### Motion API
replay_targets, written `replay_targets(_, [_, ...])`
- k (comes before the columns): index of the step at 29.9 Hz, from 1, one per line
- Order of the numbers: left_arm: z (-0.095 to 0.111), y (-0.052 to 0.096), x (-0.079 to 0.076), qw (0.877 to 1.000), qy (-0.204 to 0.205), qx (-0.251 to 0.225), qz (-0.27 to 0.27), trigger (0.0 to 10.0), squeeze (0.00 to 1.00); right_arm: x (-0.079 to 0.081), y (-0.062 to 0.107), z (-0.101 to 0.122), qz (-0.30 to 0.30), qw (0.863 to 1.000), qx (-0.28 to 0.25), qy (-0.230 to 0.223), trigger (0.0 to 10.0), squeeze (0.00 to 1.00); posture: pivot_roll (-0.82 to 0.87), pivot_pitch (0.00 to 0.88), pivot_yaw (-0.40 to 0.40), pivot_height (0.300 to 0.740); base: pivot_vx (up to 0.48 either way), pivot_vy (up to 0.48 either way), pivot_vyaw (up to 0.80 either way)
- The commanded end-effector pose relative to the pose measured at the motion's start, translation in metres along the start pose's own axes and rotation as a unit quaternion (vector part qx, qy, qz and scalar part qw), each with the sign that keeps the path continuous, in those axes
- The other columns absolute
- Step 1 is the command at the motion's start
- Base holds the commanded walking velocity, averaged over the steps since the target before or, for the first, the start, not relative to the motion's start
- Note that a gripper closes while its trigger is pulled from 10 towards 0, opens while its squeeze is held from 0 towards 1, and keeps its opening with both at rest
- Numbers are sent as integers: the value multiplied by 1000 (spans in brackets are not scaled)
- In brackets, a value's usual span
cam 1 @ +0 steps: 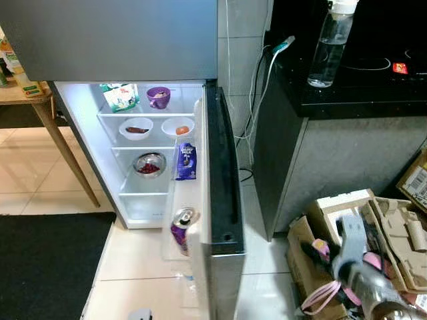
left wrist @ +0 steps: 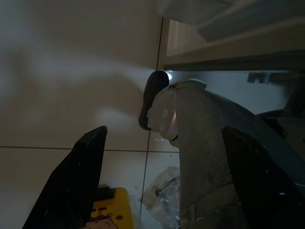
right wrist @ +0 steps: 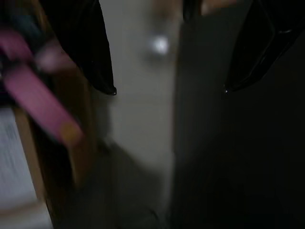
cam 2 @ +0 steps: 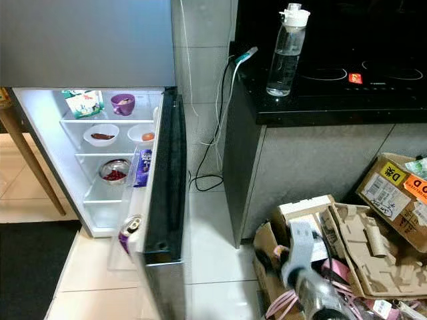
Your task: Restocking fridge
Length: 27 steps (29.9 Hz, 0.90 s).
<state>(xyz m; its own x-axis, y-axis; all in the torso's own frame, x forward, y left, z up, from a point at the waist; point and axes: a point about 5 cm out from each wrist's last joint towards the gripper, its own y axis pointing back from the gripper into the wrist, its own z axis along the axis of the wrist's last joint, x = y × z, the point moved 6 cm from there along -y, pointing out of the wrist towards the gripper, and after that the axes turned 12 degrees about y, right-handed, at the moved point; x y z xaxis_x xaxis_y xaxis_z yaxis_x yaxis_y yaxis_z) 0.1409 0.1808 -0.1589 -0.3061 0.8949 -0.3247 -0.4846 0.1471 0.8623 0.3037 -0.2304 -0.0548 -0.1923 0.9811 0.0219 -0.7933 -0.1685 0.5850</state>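
Right gripper [right wrist: 167, 67] fingers spread wide, empty, low over the cardboard boxes [cam 1: 347, 220], arm blurred. Left gripper [left wrist: 162, 167] also wide apart, empty, above floor tiles. Fridge [cam 1: 133, 133] open; purple can [cam 1: 181, 227] in door shelf, bowls [cam 1: 137, 128] and milk carton [cam 1: 186, 162] on shelves. Water bottle [cam 1: 328, 47] on black counter, farthest.

Fridge [cam 1: 87, 127]: one green carton [cam 1: 121, 96], one purple cup [cam 1: 159, 97], two white bowls [cam 1: 136, 128] [cam 1: 179, 127], one steel bowl [cam 1: 149, 164], one blue pouch [cam 1: 186, 161], one can [cam 1: 182, 229] in the door. One bottle [cam 1: 329, 45] on the worktop [cam 1: 360, 93].
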Motion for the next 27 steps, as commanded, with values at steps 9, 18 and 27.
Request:
replay_targets(9, [-12, 1, 0, 1000, -5, 20, 2, 10000, 0, 13, 21, -81, -3, 991, 125, 55, 10000, 0, -58, 0, -13, 740, 0, 0, 267])
replay_targets(18, [-11, 0, -1, 1000, -5, 20, 2, 10000, 0, 19, 40, -121, -13, 983, 177, 37, 10000, 0, -60, 0, -12, 740, 0, 0, 800])
replay_targets(27, [-12, 0, -2, 1000, -4, 21, 1, 10000, 0, 10, 38, -116, -37, 983, 175, 45, 10000, 0, -60, 0, -12, 740, 0, 0, 621])
